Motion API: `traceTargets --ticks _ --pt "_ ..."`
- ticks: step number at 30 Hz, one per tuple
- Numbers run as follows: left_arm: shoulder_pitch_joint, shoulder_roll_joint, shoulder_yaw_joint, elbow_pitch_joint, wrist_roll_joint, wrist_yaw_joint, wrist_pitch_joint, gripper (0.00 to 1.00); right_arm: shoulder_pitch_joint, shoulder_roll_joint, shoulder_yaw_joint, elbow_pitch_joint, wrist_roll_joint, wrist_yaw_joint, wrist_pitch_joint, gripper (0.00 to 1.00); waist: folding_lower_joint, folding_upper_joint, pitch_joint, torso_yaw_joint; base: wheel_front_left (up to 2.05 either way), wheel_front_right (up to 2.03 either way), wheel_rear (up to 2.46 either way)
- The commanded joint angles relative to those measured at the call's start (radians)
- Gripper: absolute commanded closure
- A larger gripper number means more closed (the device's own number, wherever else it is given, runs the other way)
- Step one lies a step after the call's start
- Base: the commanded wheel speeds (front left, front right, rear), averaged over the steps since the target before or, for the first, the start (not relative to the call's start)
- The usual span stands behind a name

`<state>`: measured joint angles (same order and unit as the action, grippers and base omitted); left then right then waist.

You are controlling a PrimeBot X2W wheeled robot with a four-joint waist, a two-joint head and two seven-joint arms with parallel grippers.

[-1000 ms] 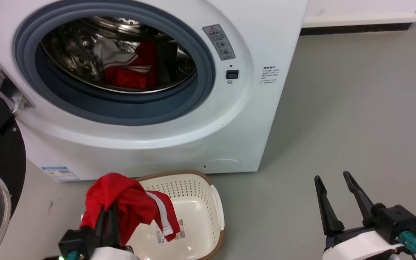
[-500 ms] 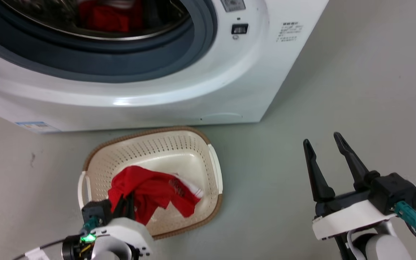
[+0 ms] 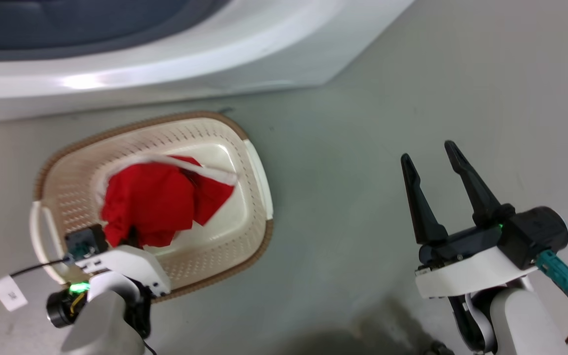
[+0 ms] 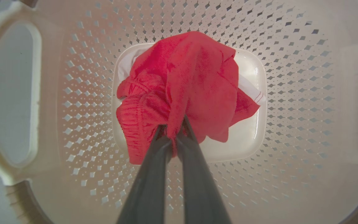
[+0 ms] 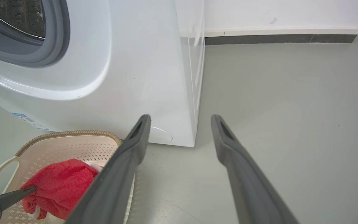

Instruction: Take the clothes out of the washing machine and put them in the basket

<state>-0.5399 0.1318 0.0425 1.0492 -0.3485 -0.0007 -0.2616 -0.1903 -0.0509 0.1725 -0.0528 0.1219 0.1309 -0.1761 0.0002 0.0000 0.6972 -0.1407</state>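
The red clothes (image 3: 151, 202) with white trim lie bunched inside the cream basket (image 3: 215, 133), which stands on the floor in front of the washing machine (image 3: 165, 64). My left gripper (image 4: 176, 126) is shut on a fold of the red fabric (image 4: 191, 87) and points down into the basket's perforated bowl (image 4: 306, 93). In the head view its fingertips are hidden under the garment. My right gripper (image 3: 427, 151) hovers open and holds nothing, over the floor to the right of the basket. From the right wrist I see its spread fingers (image 5: 180, 119), the washer's grey porthole rim (image 5: 54, 46) and the clothes (image 5: 57, 186).
Grey floor stretches to the right of the washer. A white wall with a dark skirting strip (image 5: 275, 39) runs behind. A cable with a white tag (image 3: 8, 293) trails at my left arm. The washer carries a blue label (image 5: 26, 119) low on its front.
The head camera has tilted down, so the drum has left the view. My left gripper has lowered the red garment from above the basket's rim into the basket. The right gripper stays open.
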Motion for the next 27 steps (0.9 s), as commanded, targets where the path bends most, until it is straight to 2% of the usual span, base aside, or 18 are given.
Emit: traceTargets --ticks 1,7,14,15,16,22,27 --pt "-0.03 0.013 0.008 0.023 -0.008 -0.004 -0.004 1.0 -0.026 0.001 0.004 -0.003 0.003 0.0 -0.006 0.0 -0.0002 0.0 0.08 -0.045 0.0 0.0 0.0" --pt "-0.116 0.048 0.017 0.151 -0.025 0.0 0.031 1.0 -0.057 0.001 0.019 0.015 0.018 0.0 -0.03 0.0 -0.0002 0.0 0.145 -0.071 0.0 0.0 0.0" --pt "-0.142 0.066 0.011 0.212 -0.031 0.02 0.079 1.0 -0.077 0.001 0.033 0.049 0.032 0.0 -0.049 0.0 -0.0002 0.0 0.141 -0.083 0.0 0.0 0.0" --pt "-0.141 0.066 0.01 0.215 -0.033 0.021 0.085 0.67 -0.077 0.001 0.032 0.055 0.034 0.0 -0.052 0.0 -0.0002 0.0 0.133 -0.082 0.0 0.0 0.0" --pt "-0.139 0.064 0.008 0.218 -0.034 0.025 0.084 0.0 -0.078 0.001 0.03 0.061 0.035 0.0 -0.054 0.0 -0.0002 0.0 0.123 -0.081 0.0 0.0 0.0" --pt "-0.122 0.051 -0.015 0.221 -0.015 0.013 0.037 0.0 -0.064 0.001 0.014 0.081 0.024 0.0 -0.062 0.0 -0.0002 0.0 0.038 -0.069 0.0 0.0 0.0" --pt "-0.084 0.023 -0.024 0.195 -0.01 0.002 0.001 0.0 -0.029 0.001 -0.01 0.101 0.015 0.0 -0.058 0.0 -0.0002 0.0 -0.087 -0.048 0.0 0.0 0.0"
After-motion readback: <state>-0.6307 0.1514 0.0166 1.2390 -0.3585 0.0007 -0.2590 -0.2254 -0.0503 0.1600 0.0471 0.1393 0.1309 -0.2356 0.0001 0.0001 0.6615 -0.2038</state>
